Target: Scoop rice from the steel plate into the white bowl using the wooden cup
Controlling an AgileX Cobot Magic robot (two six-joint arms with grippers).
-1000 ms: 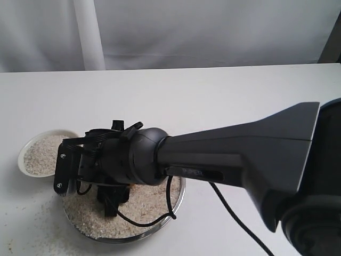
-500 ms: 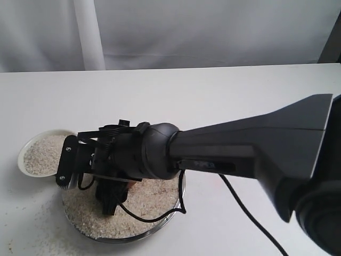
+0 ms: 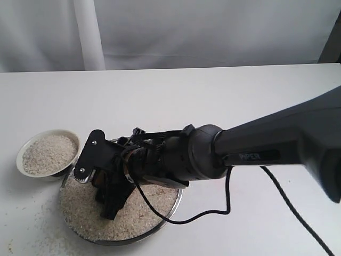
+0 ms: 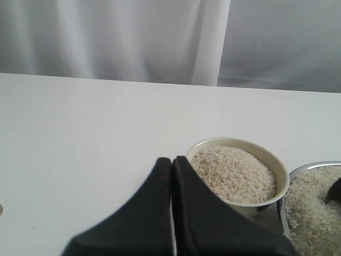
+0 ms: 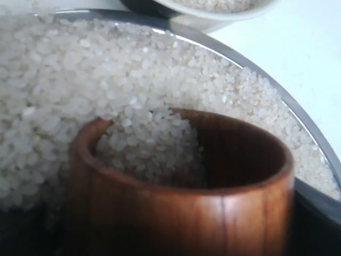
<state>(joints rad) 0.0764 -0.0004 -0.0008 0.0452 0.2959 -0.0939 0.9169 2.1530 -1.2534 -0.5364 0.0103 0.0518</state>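
Wooden cup (image 5: 181,213) tipped into the rice (image 3: 80,213), close to the plate's rim.
The right fingers (image 3: 111,205) grasp the cup, and grains lie inside it. The steel plate (image 3: 123,241) sits just beside the heaped white bowl (image 3: 49,131). The left fingers (image 4: 197,213) are clenched on nothing, with broad worktop (image 3: 224,96) beyond.

Wooden cup (image 5: 181,192), part-filled, sits in rice (image 3: 146,208) on the steel plate (image 3: 123,241) — full white bowl (image 4: 234,141) beside.
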